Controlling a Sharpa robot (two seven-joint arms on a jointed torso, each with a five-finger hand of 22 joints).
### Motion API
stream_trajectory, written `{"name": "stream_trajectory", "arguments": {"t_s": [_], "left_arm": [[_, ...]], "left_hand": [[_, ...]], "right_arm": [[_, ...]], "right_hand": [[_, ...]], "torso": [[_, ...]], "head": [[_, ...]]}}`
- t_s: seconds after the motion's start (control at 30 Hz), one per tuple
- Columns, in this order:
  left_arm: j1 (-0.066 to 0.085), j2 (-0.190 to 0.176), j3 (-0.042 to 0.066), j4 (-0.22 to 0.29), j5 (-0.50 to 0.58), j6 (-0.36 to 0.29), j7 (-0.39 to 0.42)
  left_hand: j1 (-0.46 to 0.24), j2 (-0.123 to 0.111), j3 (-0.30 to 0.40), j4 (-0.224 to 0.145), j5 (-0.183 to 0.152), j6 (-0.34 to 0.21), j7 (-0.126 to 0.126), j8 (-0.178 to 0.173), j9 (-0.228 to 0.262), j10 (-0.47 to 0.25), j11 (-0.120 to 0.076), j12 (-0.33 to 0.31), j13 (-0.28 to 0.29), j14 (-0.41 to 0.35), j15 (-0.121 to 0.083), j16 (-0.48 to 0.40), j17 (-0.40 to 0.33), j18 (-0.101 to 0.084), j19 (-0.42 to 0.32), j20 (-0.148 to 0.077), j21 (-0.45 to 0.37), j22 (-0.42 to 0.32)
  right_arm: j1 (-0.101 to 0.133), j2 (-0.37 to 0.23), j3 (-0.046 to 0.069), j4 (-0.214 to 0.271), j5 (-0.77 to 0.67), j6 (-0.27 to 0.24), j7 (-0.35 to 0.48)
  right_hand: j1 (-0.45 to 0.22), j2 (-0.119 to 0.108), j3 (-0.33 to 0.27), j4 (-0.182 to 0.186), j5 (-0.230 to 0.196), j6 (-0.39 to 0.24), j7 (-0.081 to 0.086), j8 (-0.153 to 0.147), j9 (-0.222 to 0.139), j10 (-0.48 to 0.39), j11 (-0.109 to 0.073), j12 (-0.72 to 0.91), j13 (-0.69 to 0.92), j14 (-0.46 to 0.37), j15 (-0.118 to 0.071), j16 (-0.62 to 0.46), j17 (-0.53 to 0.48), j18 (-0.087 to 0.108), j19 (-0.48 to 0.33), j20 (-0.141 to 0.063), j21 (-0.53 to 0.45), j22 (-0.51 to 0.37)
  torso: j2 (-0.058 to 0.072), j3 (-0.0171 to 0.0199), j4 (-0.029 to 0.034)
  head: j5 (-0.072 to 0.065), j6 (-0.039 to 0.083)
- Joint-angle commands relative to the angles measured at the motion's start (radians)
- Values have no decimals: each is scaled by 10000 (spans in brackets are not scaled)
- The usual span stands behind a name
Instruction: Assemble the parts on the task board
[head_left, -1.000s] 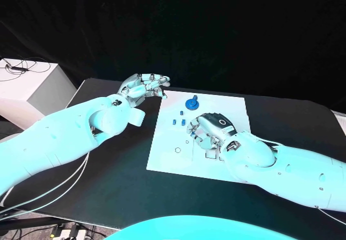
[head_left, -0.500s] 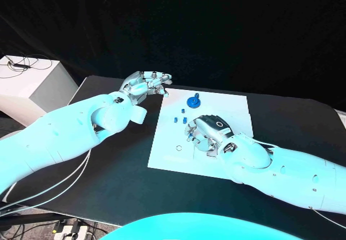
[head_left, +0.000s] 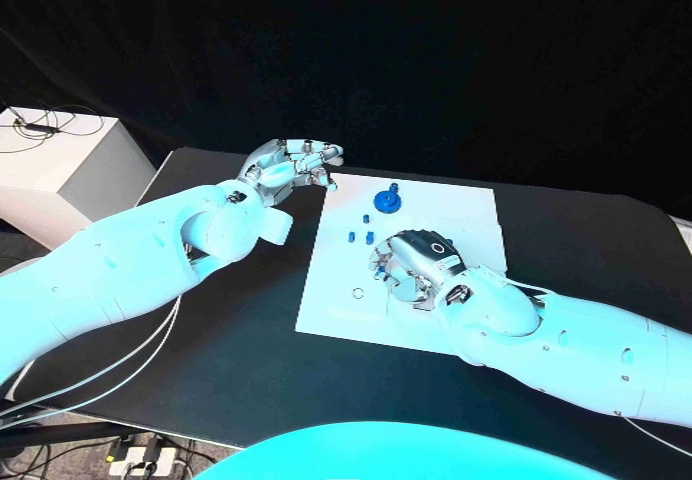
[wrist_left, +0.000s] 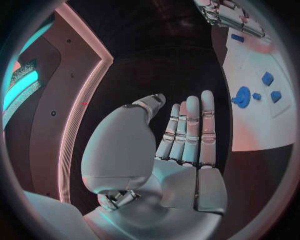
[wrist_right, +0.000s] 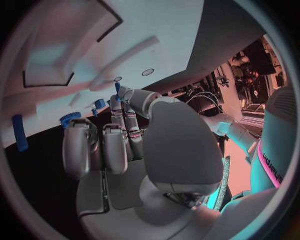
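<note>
Two hands differed: the left hand (head_left: 293, 165) hovered flat and empty at the board's (head_left: 462, 215) ten o'clock—likely waiting—while the right hand (head_left: 415, 263) curled mid-board, its grasp unclear, blue parts (head_left: 385, 203) at twelve.

I'm scanning for anything readable and finding only "sharpa" on my own body: no lettering, numbers or labels that I can make out on the flat white rectangular task board (head_left: 433, 240), on the small blue plastic parts (head_left: 384, 201), or on either silver hand.
</note>
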Motion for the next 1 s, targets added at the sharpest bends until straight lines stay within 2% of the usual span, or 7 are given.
{"name": "stream_trajectory", "arguments": {"t_s": [0.03,1.0], "left_arm": [[4,2,7,23,-40,6,14],[5,-24,7,32,-48,-3,-39]], "left_hand": [[109,6,-55,8,-62,-23,10,62,11,-93,-3,37,-12,46,29,-58,-13,55,77,-12,-36,-16],[142,14,-80,29,-63,2,4,80,16,-98,-5,47,-17,48,27,-65,-17,54,104,-15,-66,-40]], "right_arm": [[-10,-10,-2,27,-135,93,65],[-55,30,-24,18,-174,257,68]], "right_hand": [[150,182,47,5,40,39,28,-37,11,784,-732,59,463,521,-45,-2,-11,-51,414,-70,-43,1340],[140,178,61,-7,61,41,32,-45,14,789,-728,49,468,523,-41,5,-1,-53,416,-68,-35,1346]], "torso": [[-6,-1,-3],[-15,-5,0]], "head": [[15,-20],[57,-118]]}}
